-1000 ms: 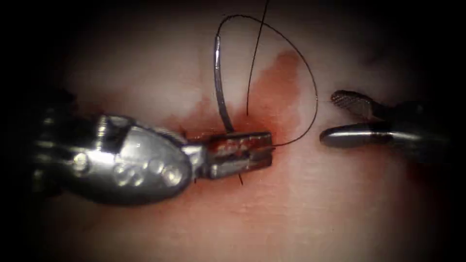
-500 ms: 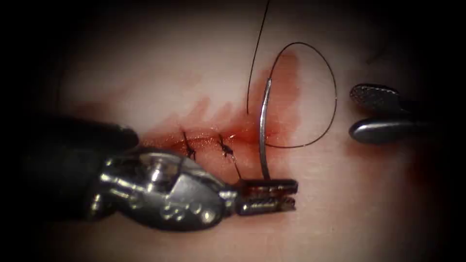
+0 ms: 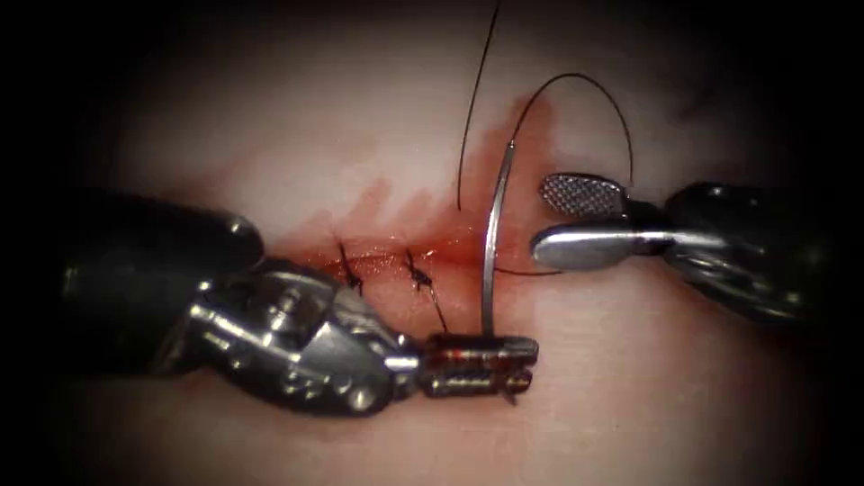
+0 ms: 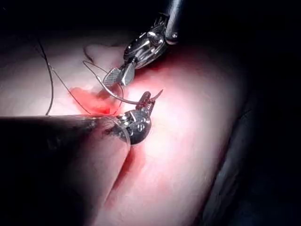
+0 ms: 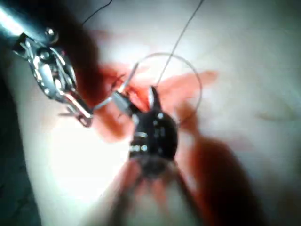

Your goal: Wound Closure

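My left tool (image 3: 481, 364) is shut on the curved needle (image 3: 489, 243) close to its point, which pokes out just beyond the jaws. The needle stands up from the jaws, free of the tissue (image 3: 630, 387), at the right end of the cut (image 3: 378, 258). Black thread (image 3: 589, 85) runs from its top end in a loop. My right tool (image 3: 540, 219) is open and holds nothing, its jaws just right of the needle's middle. In the left wrist view the left tool (image 4: 146, 100) holds the needle (image 4: 107, 89) below the right tool (image 4: 117, 75). The right tool (image 5: 138, 100) shows beside the left tool (image 5: 77, 113).
Two dark knotted stitches (image 3: 349, 270) (image 3: 418, 274) cross the cut left of the needle. Red fluid (image 3: 531, 153) stains the tissue around the cut's right end. A second strand of thread (image 3: 472, 108) runs up out of the picture.
The left tool carried the needle down and right, off the cut, uncovering the two stitches. The right tool then moved left, up to the needle, still open.
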`<state>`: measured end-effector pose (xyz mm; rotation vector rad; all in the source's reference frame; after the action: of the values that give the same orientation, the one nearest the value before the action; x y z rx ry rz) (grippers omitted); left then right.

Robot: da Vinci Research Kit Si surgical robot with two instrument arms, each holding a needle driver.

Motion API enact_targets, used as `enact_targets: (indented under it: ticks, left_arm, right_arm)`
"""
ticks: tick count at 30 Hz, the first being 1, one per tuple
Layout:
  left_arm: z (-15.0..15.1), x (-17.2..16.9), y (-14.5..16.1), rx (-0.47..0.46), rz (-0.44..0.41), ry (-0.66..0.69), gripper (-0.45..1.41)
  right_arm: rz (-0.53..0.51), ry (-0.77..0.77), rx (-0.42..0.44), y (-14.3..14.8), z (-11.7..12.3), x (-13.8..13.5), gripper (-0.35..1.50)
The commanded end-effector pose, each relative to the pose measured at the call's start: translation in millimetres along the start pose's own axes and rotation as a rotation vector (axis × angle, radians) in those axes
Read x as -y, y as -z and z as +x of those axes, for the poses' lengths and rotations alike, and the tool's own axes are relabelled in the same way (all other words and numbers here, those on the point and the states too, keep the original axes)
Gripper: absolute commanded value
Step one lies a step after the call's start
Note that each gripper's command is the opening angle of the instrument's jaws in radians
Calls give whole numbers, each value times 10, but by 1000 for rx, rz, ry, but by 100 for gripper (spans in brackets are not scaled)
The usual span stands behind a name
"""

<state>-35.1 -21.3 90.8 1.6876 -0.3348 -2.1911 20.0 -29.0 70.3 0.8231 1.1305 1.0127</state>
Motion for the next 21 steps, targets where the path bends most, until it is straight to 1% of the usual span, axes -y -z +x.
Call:
enact_targets:
  ticks: [1,4,9,12,15,21]
  left_arm:
    - [-1,-4,-6,-2,-2,-3,-45]
    - [0,-4,-7,-7,-5,-11,-45]
    - [1,-5,-8,-17,-12,-14,-45]
    - [1,-5,-9,-25,-17,-15,-45]
    - [1,-5,-8,-23,-15,-16,-45]
    - [1,-5,-9,-19,-13,-17,-45]
  right_arm:
    - [-1,-10,-1,-9,-8,-8,106]
    - [12,-24,-21,-12,-8,-12,108]
    - [41,-49,-39,-26,-5,-9,106]
    - [80,-62,-42,-33,-6,-5,106]
    - [120,-82,-49,-34,-4,1,103]
    - [117,-93,-53,-34,-6,1,101]
